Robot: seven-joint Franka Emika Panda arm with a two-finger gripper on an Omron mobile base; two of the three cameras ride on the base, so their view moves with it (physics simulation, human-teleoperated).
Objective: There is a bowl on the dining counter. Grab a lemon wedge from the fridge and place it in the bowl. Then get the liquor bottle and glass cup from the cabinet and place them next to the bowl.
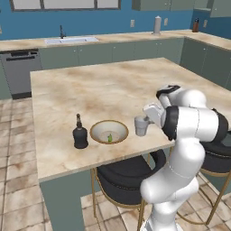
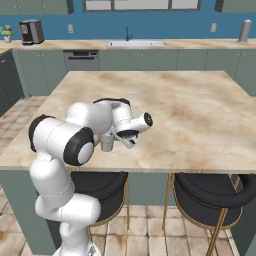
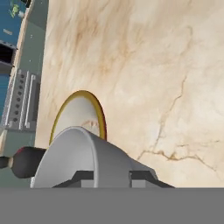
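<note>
On the dining counter point(image 1: 103, 85), the squat dark liquor bottle point(image 1: 80, 133) stands left of the tan-rimmed bowl point(image 1: 109, 131), which holds the tiny lemon wedge point(image 1: 109, 136). Just right, the gripper point(image 1: 146, 121) is closed around the opaque grey glass cup point(image 1: 141, 126); its fingertips are mostly hidden.

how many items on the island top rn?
3, in a row near its front edge: liquor bottle, bowl holding the lemon wedge, glass cup at the end effector.
</note>
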